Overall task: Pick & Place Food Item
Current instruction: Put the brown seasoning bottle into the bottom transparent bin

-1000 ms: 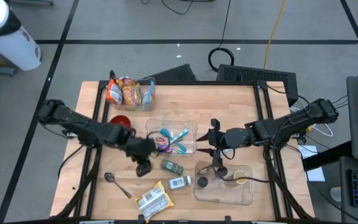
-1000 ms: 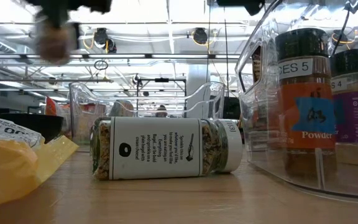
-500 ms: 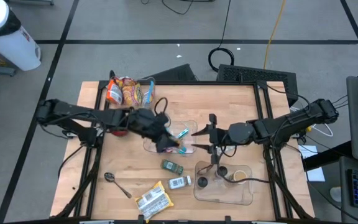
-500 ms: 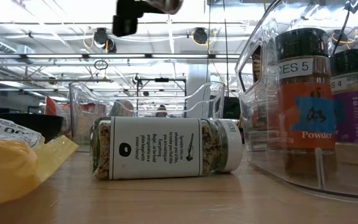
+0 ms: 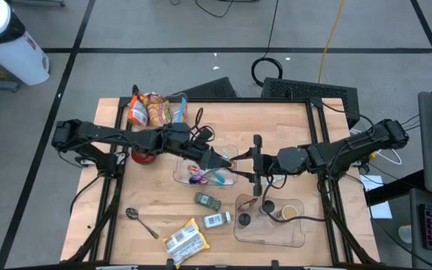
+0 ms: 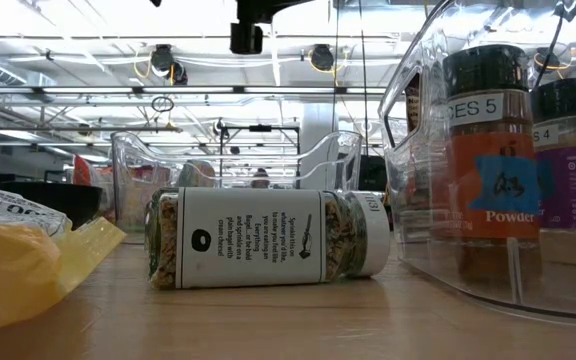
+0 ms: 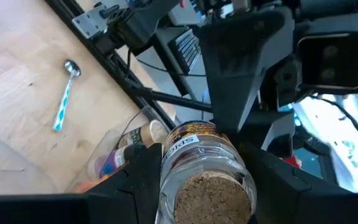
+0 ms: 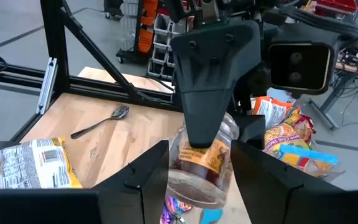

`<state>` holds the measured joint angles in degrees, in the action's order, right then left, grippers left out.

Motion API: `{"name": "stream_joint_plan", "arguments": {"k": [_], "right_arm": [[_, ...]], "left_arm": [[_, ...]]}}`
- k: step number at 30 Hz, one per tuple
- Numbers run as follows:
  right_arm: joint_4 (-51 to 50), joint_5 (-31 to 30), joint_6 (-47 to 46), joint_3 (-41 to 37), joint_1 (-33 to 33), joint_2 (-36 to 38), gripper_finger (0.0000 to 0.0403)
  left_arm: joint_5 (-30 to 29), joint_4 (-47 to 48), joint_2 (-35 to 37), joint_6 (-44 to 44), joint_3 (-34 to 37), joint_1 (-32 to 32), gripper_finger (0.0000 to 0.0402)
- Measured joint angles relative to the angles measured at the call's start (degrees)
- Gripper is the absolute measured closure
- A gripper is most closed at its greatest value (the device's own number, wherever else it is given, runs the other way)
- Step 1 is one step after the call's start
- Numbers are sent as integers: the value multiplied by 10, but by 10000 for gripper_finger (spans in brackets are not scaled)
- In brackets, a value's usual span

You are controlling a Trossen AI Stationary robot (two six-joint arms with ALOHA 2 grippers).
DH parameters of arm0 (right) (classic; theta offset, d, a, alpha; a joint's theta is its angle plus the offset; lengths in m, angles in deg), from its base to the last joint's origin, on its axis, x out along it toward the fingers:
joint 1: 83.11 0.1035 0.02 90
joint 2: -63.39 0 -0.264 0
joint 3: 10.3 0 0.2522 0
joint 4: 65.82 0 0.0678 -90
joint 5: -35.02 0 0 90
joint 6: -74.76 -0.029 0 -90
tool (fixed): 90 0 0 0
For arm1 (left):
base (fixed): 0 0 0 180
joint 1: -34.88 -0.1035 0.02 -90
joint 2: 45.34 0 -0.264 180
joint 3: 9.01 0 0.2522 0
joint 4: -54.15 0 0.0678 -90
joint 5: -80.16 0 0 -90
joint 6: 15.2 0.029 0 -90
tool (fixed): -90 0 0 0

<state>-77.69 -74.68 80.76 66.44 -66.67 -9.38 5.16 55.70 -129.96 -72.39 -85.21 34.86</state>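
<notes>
Glass and a brown powder fill make the spice jar a slippery, top-heavy thing to hand over. It hangs in the air above the far-right edge of the clear utensil tray, between the two arms. The left gripper has its jaws clamped across the jar's body. The right gripper, reaching in from the other side of the tray, has its dark fingers still part open around the same jar from the opposite end. How close the right pair sits is hard to judge, since the right gripper's own finger covers much of the label.

The step in hand looks like a hand-over. Done well, the right jaws should be seated square on the glass before the left ones let go. The left arm should then draw straight back across the tray, without dragging the jar sideways. The likely goal is the clear spice bin, just beside the tray on the right arm's side, where other jars already stand upright. The jar therefore needs turning lid-up over a free spot before being lowered.
</notes>
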Motion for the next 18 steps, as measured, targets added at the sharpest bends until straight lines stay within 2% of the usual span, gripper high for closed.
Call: {"name": "stream_joint_plan", "arguments": {"k": [6,11,18], "right_arm": [[-3,-30,-16,0,0,-5,188],[-9,-30,-23,0,-7,-14,148],[3,-30,-22,0,-7,-20,143]], "left_arm": [[-4,-34,-10,-15,0,-3,208],[-5,-54,-9,-19,0,-3,208],[-12,-50,-9,-21,0,-3,208]]}}
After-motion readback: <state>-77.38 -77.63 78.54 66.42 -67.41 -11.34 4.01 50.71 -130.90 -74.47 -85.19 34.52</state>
